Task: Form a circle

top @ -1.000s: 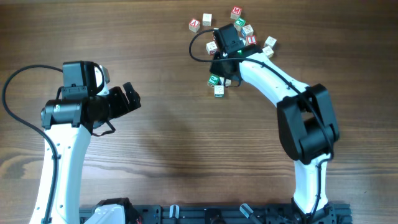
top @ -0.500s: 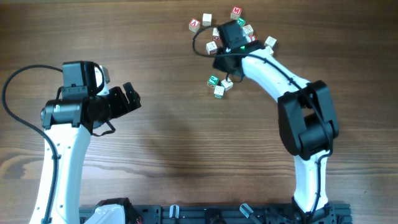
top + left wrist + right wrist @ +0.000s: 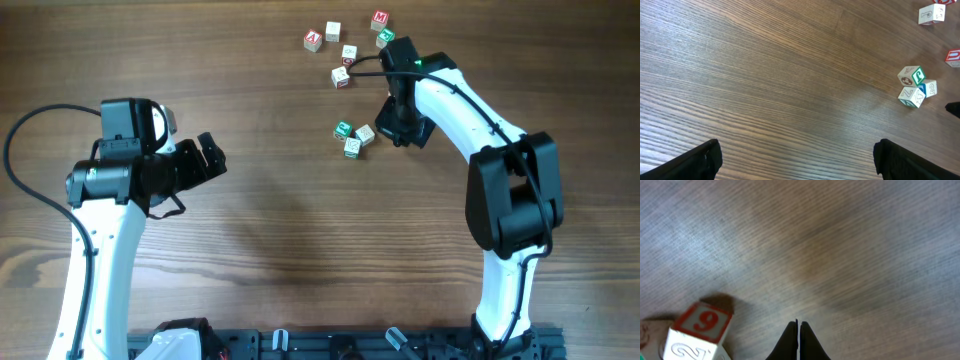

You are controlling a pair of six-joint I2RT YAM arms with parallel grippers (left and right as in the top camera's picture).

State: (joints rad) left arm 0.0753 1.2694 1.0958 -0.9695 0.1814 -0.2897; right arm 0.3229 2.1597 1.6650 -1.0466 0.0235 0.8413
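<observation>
The circle [image 3: 353, 137] is a tight trio of tiny pale letter cubes with green faces, right of the table's centre; the left wrist view shows the circle [image 3: 914, 86] at its far right. My right gripper [image 3: 392, 130] is shut and empty, just right of the trio. In its own view the right gripper [image 3: 798, 325] points at bare wood, with a red-9 cube [image 3: 699, 330] to the left; I cannot tell whether that cube belongs to the trio. My left gripper [image 3: 208, 160] hangs wide open and empty at the left, and its own view shows the left gripper [image 3: 800, 162] over bare wood.
A loose scatter of similar cubes lies at the back: a red-lettered one [image 3: 313, 41], a pale one [image 3: 333, 32], another [image 3: 349, 52], a red-faced one [image 3: 342, 75], a red M cube [image 3: 380, 19] and a green one [image 3: 386, 37]. The right arm [image 3: 450, 95] hides the area behind it.
The right arm swung right and toward the front, out of the scatter, bringing its shut gripper beside the trio. It now covers several scatter cubes that showed before. The left arm has not moved.
</observation>
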